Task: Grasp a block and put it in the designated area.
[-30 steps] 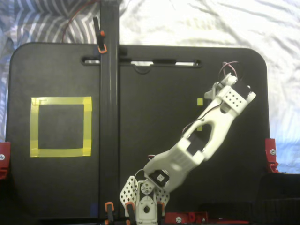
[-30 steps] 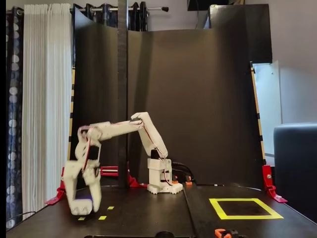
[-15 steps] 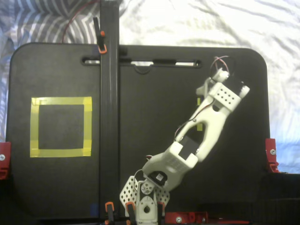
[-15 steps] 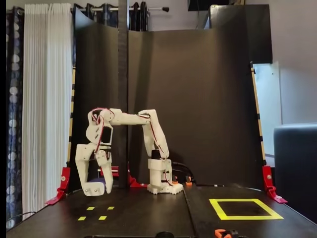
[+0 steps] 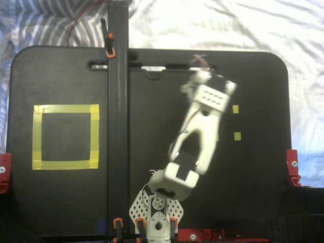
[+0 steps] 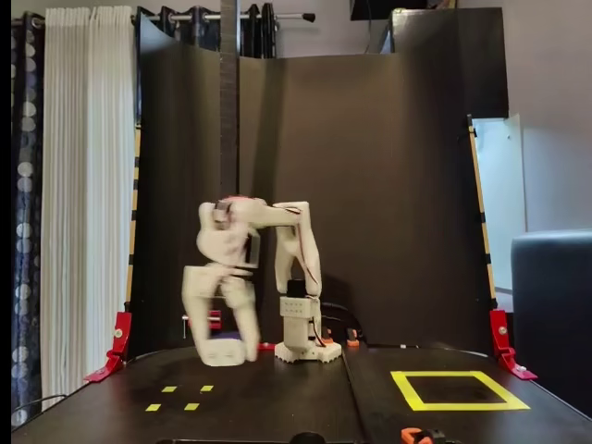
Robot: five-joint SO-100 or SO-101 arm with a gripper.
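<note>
My white gripper [image 6: 225, 353] hangs fingers down, raised above the black board and blurred by motion. A small dark navy patch, the block [image 6: 231, 337], shows between the fingers, so the gripper looks shut on it. From above, the gripper [image 5: 196, 80] sits at the board's upper right and the arm hides the block. No block lies on the board. The designated area, a yellow tape square [image 5: 94, 136], lies far left in the top-down view and at the right front in the front view [image 6: 412, 391], with nothing inside it.
Tiny yellow square markers [image 5: 235, 109] [image 6: 191, 406] lie under and beside the arm. A tall black post [image 5: 117, 101] crosses the board between the arm and the tape square. Red clamps [image 5: 292, 167] grip the board edges. The arm base [image 5: 157, 212] is at the bottom edge.
</note>
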